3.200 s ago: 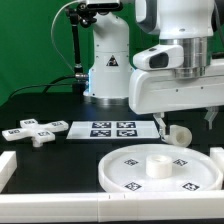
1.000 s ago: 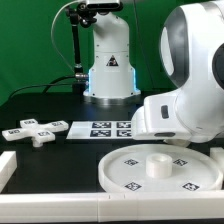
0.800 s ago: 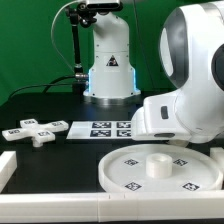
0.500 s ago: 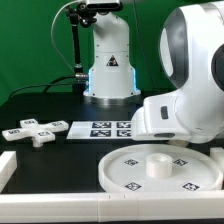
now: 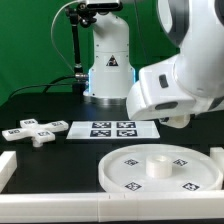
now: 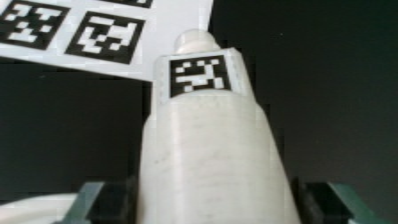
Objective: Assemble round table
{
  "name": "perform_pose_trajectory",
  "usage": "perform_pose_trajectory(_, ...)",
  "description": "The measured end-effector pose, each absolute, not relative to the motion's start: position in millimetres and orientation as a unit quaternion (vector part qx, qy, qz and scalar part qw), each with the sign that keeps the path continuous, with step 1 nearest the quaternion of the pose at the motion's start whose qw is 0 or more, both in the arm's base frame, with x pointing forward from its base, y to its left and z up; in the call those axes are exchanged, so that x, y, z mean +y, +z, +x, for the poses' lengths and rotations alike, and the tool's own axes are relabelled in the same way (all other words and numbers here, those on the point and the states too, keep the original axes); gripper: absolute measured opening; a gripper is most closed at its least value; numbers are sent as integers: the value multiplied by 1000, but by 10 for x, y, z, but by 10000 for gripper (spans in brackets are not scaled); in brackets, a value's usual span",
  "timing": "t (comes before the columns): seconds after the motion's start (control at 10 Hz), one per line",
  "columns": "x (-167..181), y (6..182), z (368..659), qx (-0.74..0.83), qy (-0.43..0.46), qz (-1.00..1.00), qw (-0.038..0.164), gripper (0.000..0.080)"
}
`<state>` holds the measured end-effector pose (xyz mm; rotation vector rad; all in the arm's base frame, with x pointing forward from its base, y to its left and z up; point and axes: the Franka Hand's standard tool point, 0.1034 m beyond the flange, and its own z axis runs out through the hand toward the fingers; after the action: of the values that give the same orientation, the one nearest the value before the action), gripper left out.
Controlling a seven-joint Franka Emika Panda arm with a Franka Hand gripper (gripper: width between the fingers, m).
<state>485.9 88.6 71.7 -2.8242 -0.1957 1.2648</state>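
Note:
In the wrist view the white tagged cylinder leg [image 6: 205, 130] runs out from between my fingers, and my gripper [image 6: 214, 205] is shut on its near end. In the exterior view the gripper [image 5: 180, 120] hangs under the arm's white body at the right, above the table; the leg shows under it there. The large round disc [image 5: 105, 170] with its raised centre hub lies flat at the front. The cross-shaped base piece [image 5: 32, 130] lies at the exterior view's left.
The marker board [image 5: 113, 128] lies flat between the base piece and the gripper, and shows beyond the leg's tip in the wrist view [image 6: 89, 30]. The robot's pedestal [image 5: 108, 70] stands behind it. White rails [image 5: 6, 165] border the table's front and sides.
The jaws have closed on the leg. The gripper has turned, but has hardly moved from its place.

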Motion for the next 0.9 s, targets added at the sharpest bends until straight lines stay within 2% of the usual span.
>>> perform_pose_trajectory(0.3,911,626,4943,-63,374,-925,22,409)
perform_pose_trajectory(0.4,906,476,5019,-73,333,-940,29,409)
perform_pose_trajectory(0.5,839,513,5066,-84,311,-946,35,409)
perform_pose_trajectory(0.6,749,677,5131,-86,297,-950,38,409)
perform_pose_trajectory(0.9,673,998,5330,-88,227,-969,37,409)
